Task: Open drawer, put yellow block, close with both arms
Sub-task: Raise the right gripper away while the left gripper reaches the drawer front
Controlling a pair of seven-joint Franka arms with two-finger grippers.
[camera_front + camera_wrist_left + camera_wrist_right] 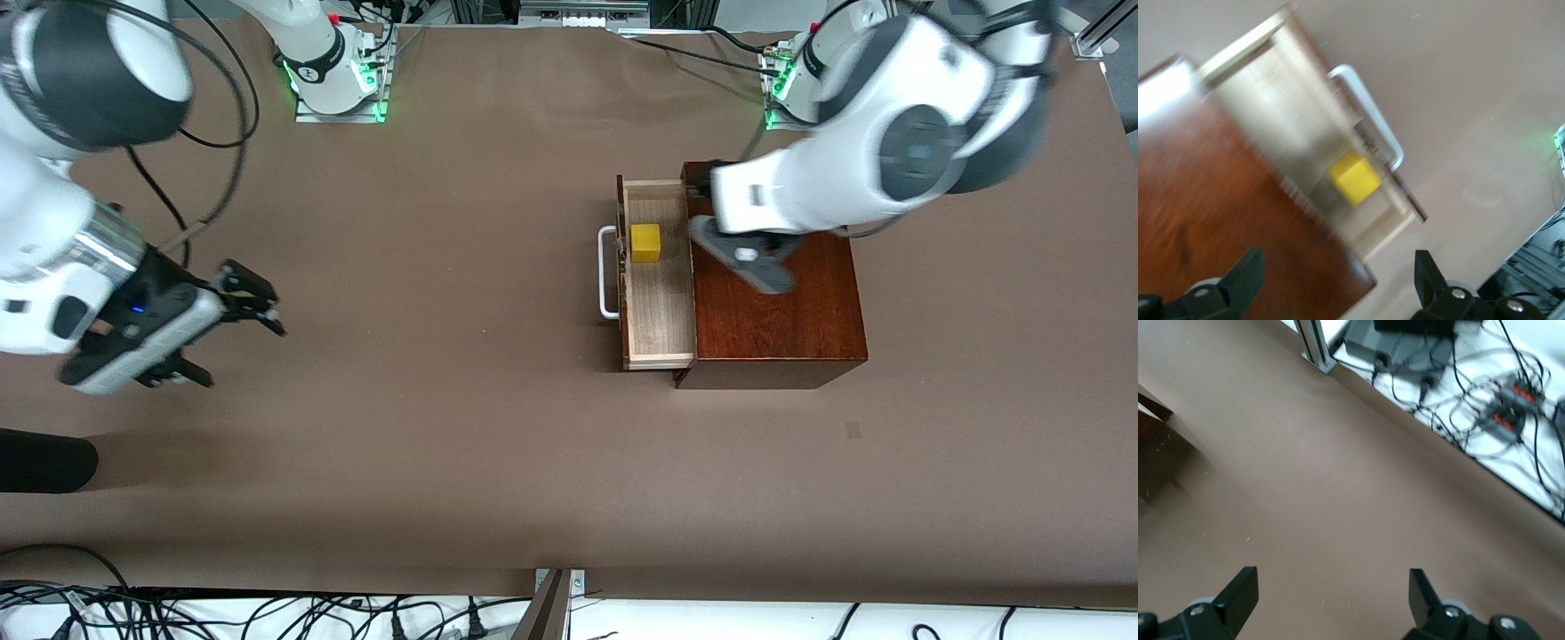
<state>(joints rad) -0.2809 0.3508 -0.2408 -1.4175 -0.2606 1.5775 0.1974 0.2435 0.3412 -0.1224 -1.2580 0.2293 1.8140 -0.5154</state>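
The drawer [660,307] stands pulled out of the mahogany box [782,311], its white handle [607,271] toward the right arm's end. The yellow block [646,243] lies in the pale tray, near the end farther from the front camera. It also shows in the left wrist view [1353,178] with the drawer [1291,113] and the box [1211,213]. My left gripper [702,182] hangs open and empty over the box's edge beside the drawer, fingers [1248,277] wide apart. My right gripper [242,356] is open and empty over bare table at the right arm's end, fingers [1238,590] spread.
A dark object [44,462] lies at the table's edge nearest the right gripper. Cables [267,618] run along the front edge and show in the right wrist view [1485,400]. Both arm bases [338,67] stand at the table's back edge.
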